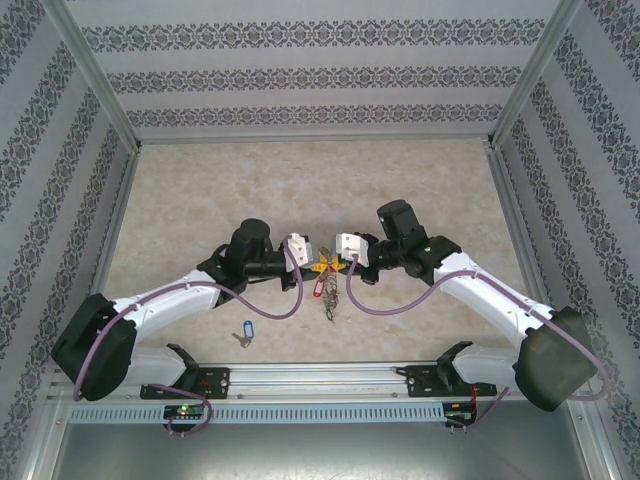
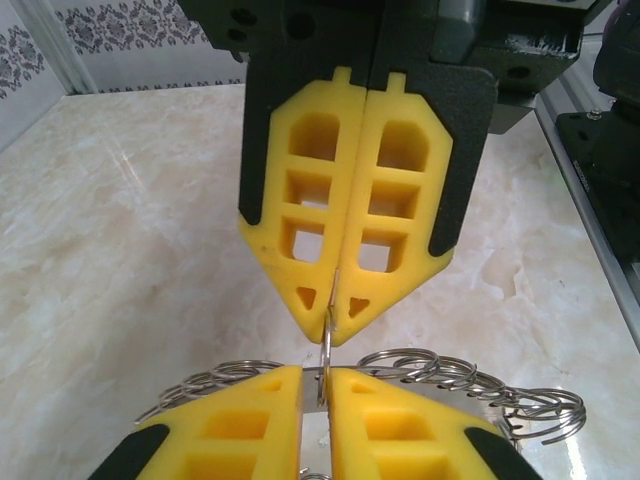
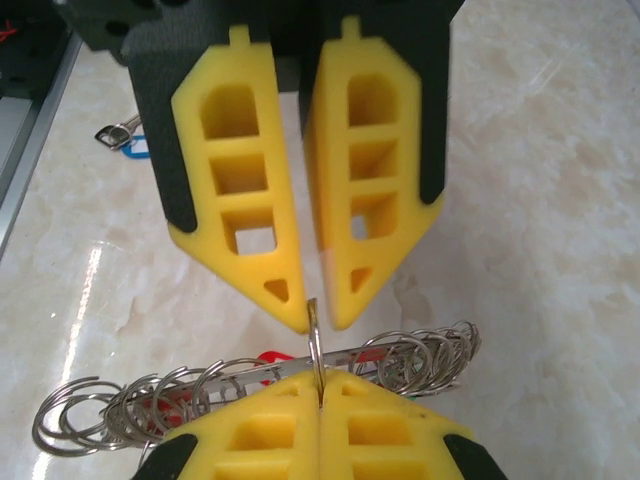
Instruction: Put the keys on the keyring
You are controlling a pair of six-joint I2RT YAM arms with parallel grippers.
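Progress looks partial from where I sit: both arms meet over the middle of the counter (image 1: 300, 180) with the keyring (image 2: 327, 350) between them, lifted off the surface as far as I can judge, but at least one key is not on it. The blue-tagged key (image 1: 245, 333) lies by itself on the counter, nearer the left arm's base and well apart from the ring, so I judge it has yet to be fetched and threaded. The red-tagged key (image 1: 318, 288) hangs just below the two hands beside the dangling metal. From the right wrist I see its red tag behind the loops, yet I cannot tell whether it is truly threaded on or only caught there. My right hand (image 2: 333, 335) is closed, its yellow tips pinching the ring, which shows edge-on as a thin grey strip. My left hand (image 3: 320, 322) faces it tip to tip with its fingers parted a crack; the ring stands in that gap and does not look clamped. The keyring itself is thin bright wire, and strung along it is a row of small wire loops (image 2: 420, 365) fanning out to either side like a coil, some sagging below in the overhead view. It looks slippery and floppy, so I expect it to swing if the right hand lets go.
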